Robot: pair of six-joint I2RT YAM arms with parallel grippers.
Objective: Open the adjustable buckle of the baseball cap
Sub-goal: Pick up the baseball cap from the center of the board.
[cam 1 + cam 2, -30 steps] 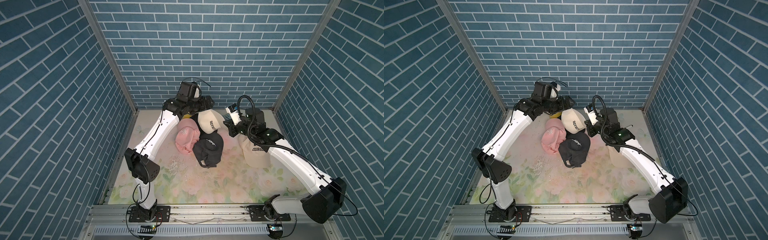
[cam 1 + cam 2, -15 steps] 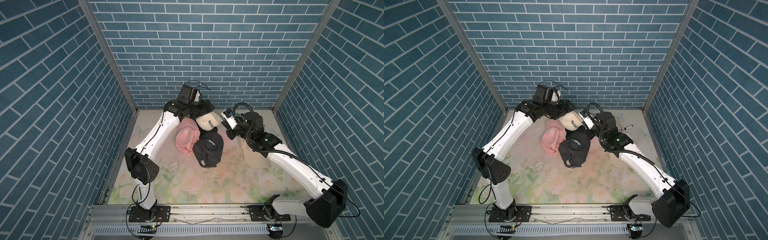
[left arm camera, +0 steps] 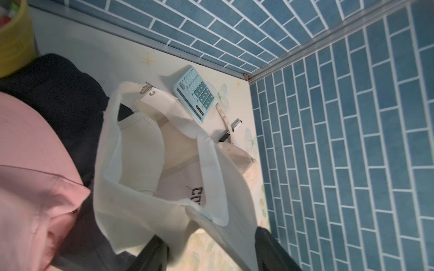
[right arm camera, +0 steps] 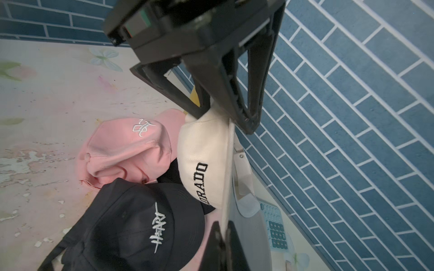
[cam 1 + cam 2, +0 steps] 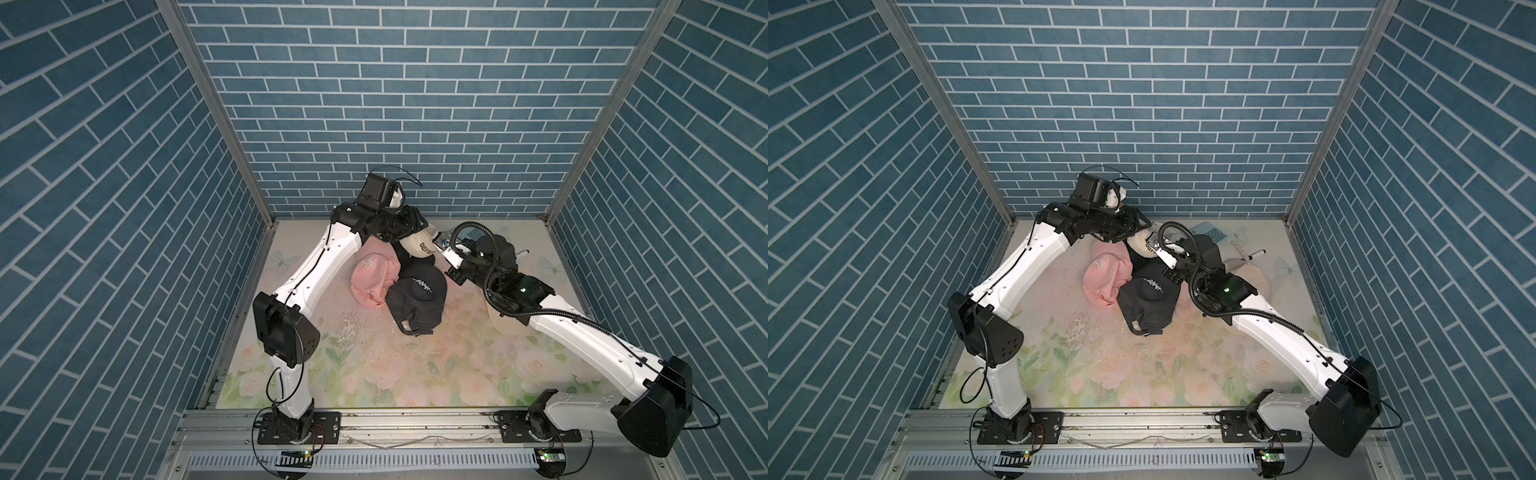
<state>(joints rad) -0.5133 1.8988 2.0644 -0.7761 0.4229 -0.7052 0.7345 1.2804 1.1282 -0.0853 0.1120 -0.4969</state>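
top views both show three caps gathered behind the middle of the floral mat [image 5: 374, 374]. at about 11 o'clock from the middle lies a pink cap [image 5: 370, 276], crown up, with white stitching on its front. touching it at about 12 o'clock is a black cap [image 5: 417, 297] with a white scrawled logo, its strap loop trailing toward the near edge.

behind these, at about 1 o'clock and raised above them, is the cream baseball cap [image 5: 422, 248]. it has black block letters ending "rado" on the front panel and hangs between the two arms.

in the left wrist view the left gripper [image 3: 210, 246] has its dark fingers [image 3: 152, 253] well apart, with the cap's brim side between them. i cannot tell whether they press the cloth. the cap's pale lining faces this camera. its strap [image 3: 164, 105] arches over the back opening. a small metal buckle [image 3: 145, 88] and a round rivet [image 3: 152, 93] sit where the narrow band meets the wider tab, and the two pieces look joined.

in the right wrist view the right gripper [image 4: 225, 234] is pinched tight on the edge of the cap's brim [image 4: 226, 187], seen edge on.

farther right, at about 2 o'clock by the back wall, lies a teal calculator [image 3: 195, 93] with a pen [image 3: 231, 131] just beside it. at 3 o'clock a beige cap [image 5: 1252, 276] lies partly under the right arm.
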